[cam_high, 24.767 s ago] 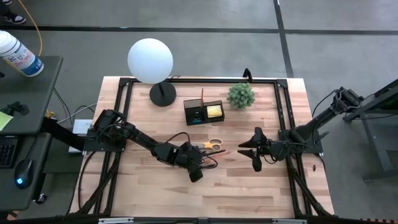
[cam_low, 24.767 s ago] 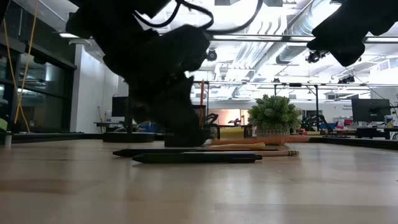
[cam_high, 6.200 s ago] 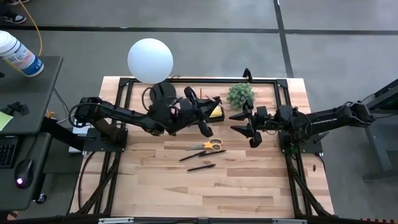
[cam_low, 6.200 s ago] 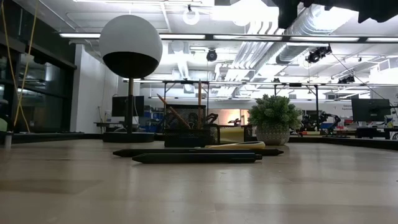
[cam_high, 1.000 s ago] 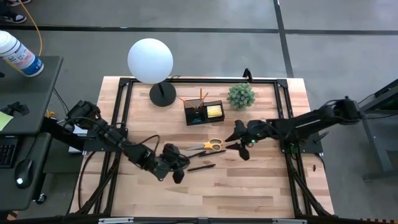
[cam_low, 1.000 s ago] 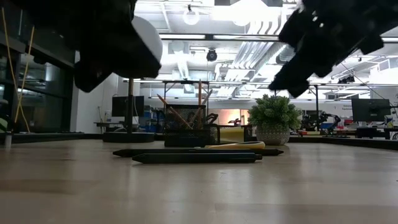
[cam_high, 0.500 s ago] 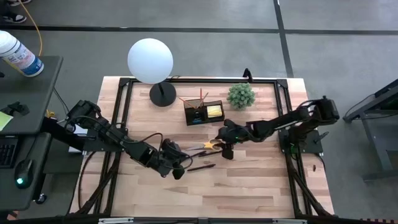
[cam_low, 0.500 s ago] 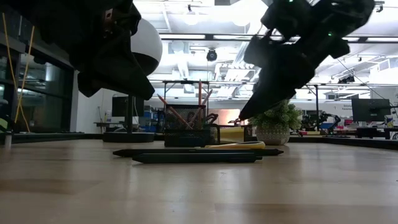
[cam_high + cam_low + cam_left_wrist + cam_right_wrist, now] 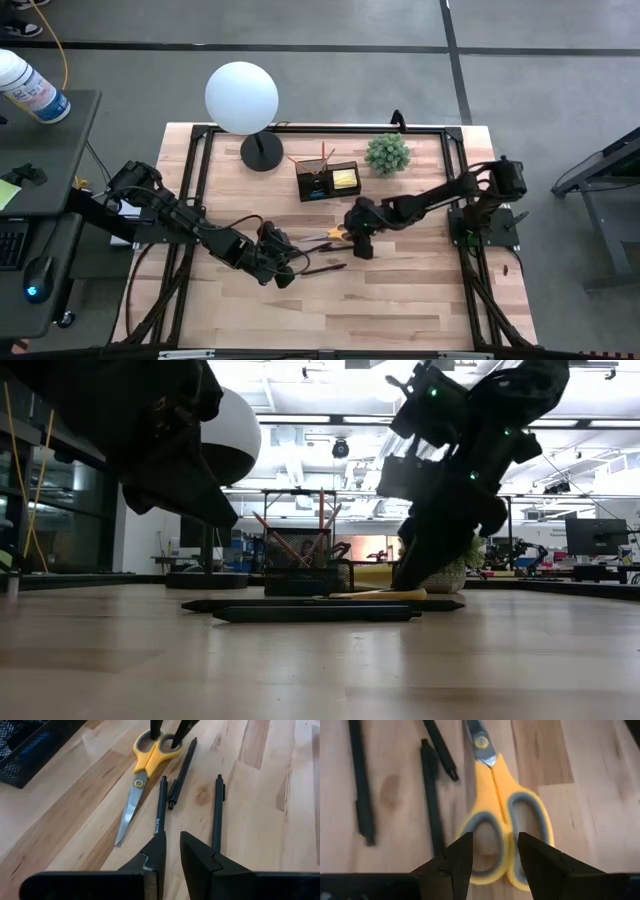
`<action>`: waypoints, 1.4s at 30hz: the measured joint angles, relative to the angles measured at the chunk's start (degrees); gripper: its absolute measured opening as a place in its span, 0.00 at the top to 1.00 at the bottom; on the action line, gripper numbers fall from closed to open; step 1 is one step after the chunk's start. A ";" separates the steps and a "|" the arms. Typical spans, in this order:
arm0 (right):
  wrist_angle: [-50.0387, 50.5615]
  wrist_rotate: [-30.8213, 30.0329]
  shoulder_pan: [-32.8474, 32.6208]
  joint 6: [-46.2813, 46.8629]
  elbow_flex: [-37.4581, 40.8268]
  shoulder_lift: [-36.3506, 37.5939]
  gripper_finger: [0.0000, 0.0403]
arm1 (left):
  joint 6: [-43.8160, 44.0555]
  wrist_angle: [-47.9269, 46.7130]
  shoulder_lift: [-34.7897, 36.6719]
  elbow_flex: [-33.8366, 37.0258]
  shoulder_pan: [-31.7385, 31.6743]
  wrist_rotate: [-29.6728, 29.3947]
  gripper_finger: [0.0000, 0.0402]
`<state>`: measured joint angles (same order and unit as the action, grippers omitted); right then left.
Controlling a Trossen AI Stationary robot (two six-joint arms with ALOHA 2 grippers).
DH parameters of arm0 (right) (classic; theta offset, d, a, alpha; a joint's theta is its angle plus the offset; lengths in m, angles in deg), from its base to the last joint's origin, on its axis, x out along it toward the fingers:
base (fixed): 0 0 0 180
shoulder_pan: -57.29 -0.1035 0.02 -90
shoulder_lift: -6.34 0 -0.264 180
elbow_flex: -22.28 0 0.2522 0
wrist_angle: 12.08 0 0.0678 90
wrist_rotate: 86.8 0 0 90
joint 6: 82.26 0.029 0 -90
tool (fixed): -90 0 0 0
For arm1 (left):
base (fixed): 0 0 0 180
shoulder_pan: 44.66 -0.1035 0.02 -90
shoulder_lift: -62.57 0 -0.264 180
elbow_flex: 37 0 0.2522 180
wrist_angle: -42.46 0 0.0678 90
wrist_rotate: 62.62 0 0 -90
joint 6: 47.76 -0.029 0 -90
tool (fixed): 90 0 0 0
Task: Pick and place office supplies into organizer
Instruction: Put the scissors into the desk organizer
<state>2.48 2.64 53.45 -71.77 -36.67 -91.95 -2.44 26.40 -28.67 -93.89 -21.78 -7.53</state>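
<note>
Right gripper [image 9: 491,851] now down over scissors [image 9: 496,815], fingers apart astride handles, nothing held yet. Left gripper [image 9: 171,851] narrowly parted, empty. Pickup imminent.

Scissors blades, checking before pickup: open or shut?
Shut: the scissors lie flat on the table, blades together in one point, handles side by side.

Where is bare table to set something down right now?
Free: the near strip of table in front of the pens, and left of the organizer below the lamp. Crowded: around the scissors, where the left hand and right hand converge.
</note>
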 joint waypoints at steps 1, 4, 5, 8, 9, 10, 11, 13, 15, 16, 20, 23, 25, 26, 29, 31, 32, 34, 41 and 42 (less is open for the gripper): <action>0.35 -0.04 0.21 -0.31 0.03 -0.09 0.62 | -0.01 -0.13 0.00 0.00 0.00 0.00 0.88; 0.50 -0.44 1.12 -1.03 0.09 -0.12 0.64 | -0.04 -0.95 0.00 0.02 0.00 0.00 0.88; 0.52 0.02 1.49 -1.39 0.09 -0.08 0.66 | -0.04 -0.98 0.00 0.02 0.00 0.00 0.88; 1.30 1.19 2.31 -1.58 0.09 -0.08 0.73 | -0.06 -0.95 0.00 0.01 0.00 -0.04 0.88; 1.57 1.26 2.45 -1.58 0.09 -0.08 0.75 | -0.04 -0.94 0.00 0.01 0.00 -0.05 0.88; 1.81 1.47 2.69 -1.68 0.09 -0.08 0.78 | -0.04 -0.91 0.00 0.02 -0.02 -0.18 0.88; 1.99 1.72 2.79 -1.71 0.07 -0.04 0.81 | -0.04 -0.93 0.00 0.02 -0.02 -0.49 0.88; 2.31 2.60 3.05 -2.62 0.00 0.09 0.86 | -0.04 -0.93 0.00 0.02 -0.04 -0.93 0.88; 2.49 3.35 3.22 -3.83 -0.03 0.27 0.91 | -0.05 -0.93 0.00 0.02 -0.04 -1.17 0.88; 2.54 3.80 3.21 -4.43 -0.04 0.27 0.93 | -0.04 -0.91 0.00 0.02 -0.04 -1.17 0.88; 2.44 4.66 3.22 -3.96 -0.02 0.28 0.94 | -0.04 -0.89 0.00 0.02 -0.04 -1.29 0.88; 3.02 4.50 3.15 -3.58 -0.03 1.33 0.94 | -0.04 -0.89 0.00 0.01 -0.04 -1.31 0.88; 5.54 3.90 3.21 -3.56 -0.81 2.43 0.95 | -0.04 -0.89 0.00 0.00 -0.02 -1.19 0.88; 6.96 3.33 3.37 -4.03 -1.61 2.91 0.96 | -0.04 -0.89 0.00 0.00 -0.02 -0.92 0.88; 11.93 0.84 3.87 -6.78 -5.06 4.39 0.96 | -0.04 -0.91 0.00 0.00 -0.02 -0.59 0.88; 15.87 -0.58 4.25 -9.27 -7.90 4.77 0.96 | -0.02 -0.97 0.00 0.01 0.00 -0.51 0.88; 18.31 -1.56 4.37 -10.52 -9.37 4.77 0.96 | -0.02 -1.03 0.00 0.00 0.00 -0.48 0.88; 23.17 -3.54 4.72 -13.07 -12.74 4.77 0.96 | -0.02 -1.35 0.00 0.01 -0.02 -0.49 0.88; 39.56 -13.44 7.18 -23.26 -26.58 4.86 0.96 | 0.09 -2.27 0.00 0.01 -0.02 -0.53 0.88; 41.69 -14.89 7.78 -24.39 -28.74 4.88 0.96 | 0.09 -2.28 0.00 0.00 -0.01 -0.55 0.88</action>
<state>44.17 -12.24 61.23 -96.16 -65.41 -87.07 -2.35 24.12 -28.67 -93.89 -21.80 -8.08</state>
